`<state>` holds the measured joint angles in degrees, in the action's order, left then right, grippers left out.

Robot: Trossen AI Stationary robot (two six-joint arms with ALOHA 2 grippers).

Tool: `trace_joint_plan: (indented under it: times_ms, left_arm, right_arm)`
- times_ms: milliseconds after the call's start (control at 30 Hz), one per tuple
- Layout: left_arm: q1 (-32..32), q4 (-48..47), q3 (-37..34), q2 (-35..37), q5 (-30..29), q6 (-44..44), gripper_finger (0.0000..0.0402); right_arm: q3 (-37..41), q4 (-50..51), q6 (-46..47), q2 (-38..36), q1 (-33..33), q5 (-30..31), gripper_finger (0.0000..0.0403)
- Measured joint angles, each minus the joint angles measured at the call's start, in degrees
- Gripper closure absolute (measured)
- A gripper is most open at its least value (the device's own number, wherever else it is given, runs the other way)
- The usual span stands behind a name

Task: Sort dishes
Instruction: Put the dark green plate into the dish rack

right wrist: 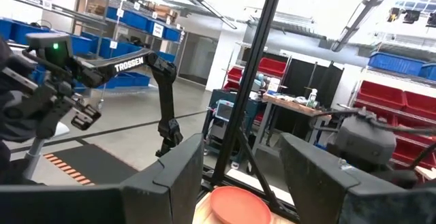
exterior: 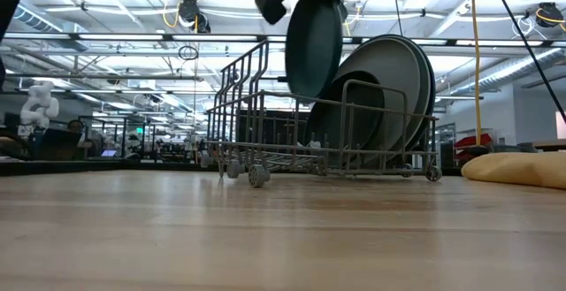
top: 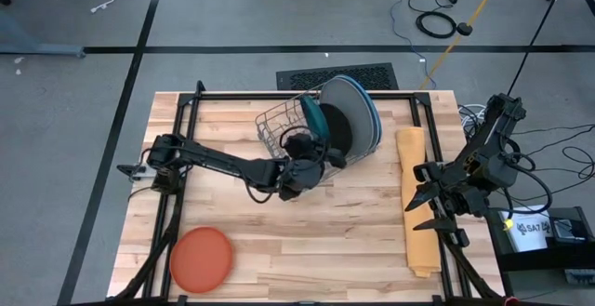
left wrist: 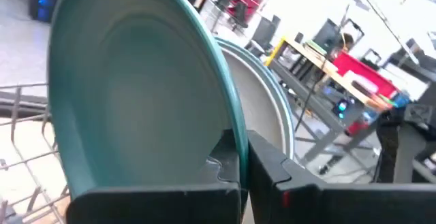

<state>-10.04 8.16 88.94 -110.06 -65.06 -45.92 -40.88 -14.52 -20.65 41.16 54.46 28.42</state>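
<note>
Wooden table (top: 307, 241) bore the rack (top: 284, 125) at twelve o'clock; left gripper (top: 314, 153), clamped on the teal plate (exterior: 314, 48), should lower it upright between wires; right gripper (top: 429, 208) idled agape.

The teal plate (left wrist: 136, 88) is cut off at the left wrist view's edge; the light grey plate (exterior: 354, 118) sits half hidden behind it.

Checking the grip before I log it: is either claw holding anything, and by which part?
The left claw pinches the teal plate by its rim, over the rack. The right claw holds nothing.
</note>
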Motion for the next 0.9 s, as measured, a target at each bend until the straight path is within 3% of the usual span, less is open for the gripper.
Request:
trace_joint_plan:
  times_ms: [900]
  left_arm:
    - [2.10,1.64,-0.28,-8.48,1.01,-12.21,0.0400]
  right_arm:
    - [0.00,-0.46,-1.04,0.00,0.02,0.04,0.0218]
